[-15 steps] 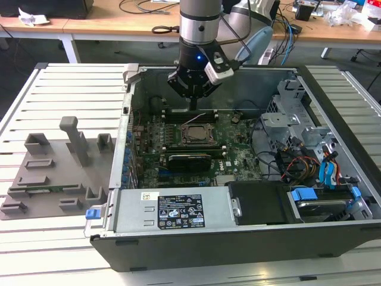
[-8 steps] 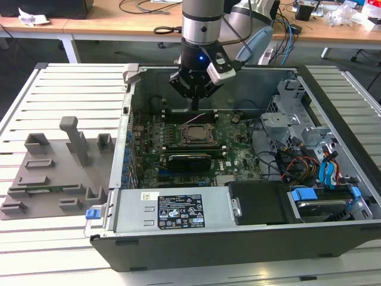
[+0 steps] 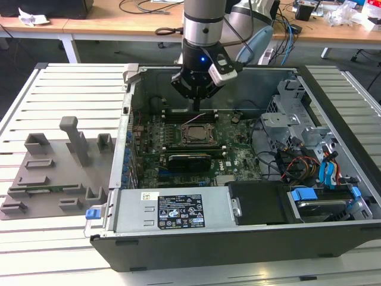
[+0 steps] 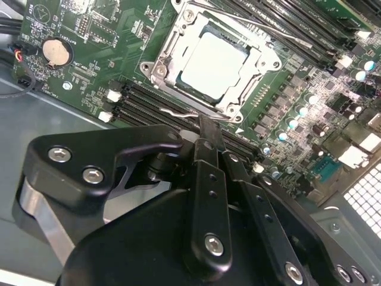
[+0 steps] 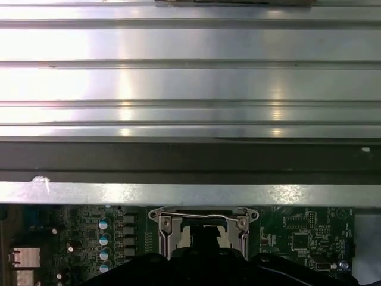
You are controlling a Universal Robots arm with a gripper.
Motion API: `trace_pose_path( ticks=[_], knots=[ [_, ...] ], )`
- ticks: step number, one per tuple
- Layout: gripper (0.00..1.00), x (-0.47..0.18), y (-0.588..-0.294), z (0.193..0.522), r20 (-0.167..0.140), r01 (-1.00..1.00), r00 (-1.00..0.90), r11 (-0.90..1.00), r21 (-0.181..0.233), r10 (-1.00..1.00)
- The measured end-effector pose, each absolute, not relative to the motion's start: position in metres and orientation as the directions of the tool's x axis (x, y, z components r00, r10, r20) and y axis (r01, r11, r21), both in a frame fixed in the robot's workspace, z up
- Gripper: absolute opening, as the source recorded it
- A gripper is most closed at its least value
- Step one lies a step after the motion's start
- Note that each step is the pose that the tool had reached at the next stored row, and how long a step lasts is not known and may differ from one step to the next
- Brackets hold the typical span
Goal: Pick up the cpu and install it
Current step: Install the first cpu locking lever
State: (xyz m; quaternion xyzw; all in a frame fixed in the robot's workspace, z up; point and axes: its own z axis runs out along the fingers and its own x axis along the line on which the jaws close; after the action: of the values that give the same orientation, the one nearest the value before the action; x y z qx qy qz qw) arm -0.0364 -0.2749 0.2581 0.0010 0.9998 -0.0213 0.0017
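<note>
Landmark: we place everything from the slatted metal worktable [image 3: 65, 89], pale and ridged.
Behind it: we see a long wooden desk [image 3: 107, 21] strewn with cables [image 3: 169, 27] and crumpled paper [image 3: 33, 16].
Below that desk: dark floor [image 3: 27, 53].
Light: we note bright glare on the slats.

A: Where does the exterior view stand?

B: High, off the open computer case [image 3: 238, 196], looking down over its near wall onto the motherboard [image 3: 196, 140], with the slatted table [image 3: 71, 83] around it and a desk [image 3: 119, 24] along the far edge.

A: And the wrist cameras?

B: Both ride close. The second wrist view looks down past the gripper [image 4: 208, 134] onto the socket [image 4: 211, 59] (very near). The first wrist view faces the case's far wall [image 5: 190, 193] and the table slats beyond.

A: What's shared?

B: The socket [image 5: 202, 229], seen in all three [image 3: 194, 133].
</note>
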Motion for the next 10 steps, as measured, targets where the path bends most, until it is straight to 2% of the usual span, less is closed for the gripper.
trace_pose_path(
  ticks=[10],
  knots=[
    [0.11, -0.036, -0.275, 0.238, -0.003, 0.002, -1.000, 0.999, -0.043, 0.002]
  ],
)
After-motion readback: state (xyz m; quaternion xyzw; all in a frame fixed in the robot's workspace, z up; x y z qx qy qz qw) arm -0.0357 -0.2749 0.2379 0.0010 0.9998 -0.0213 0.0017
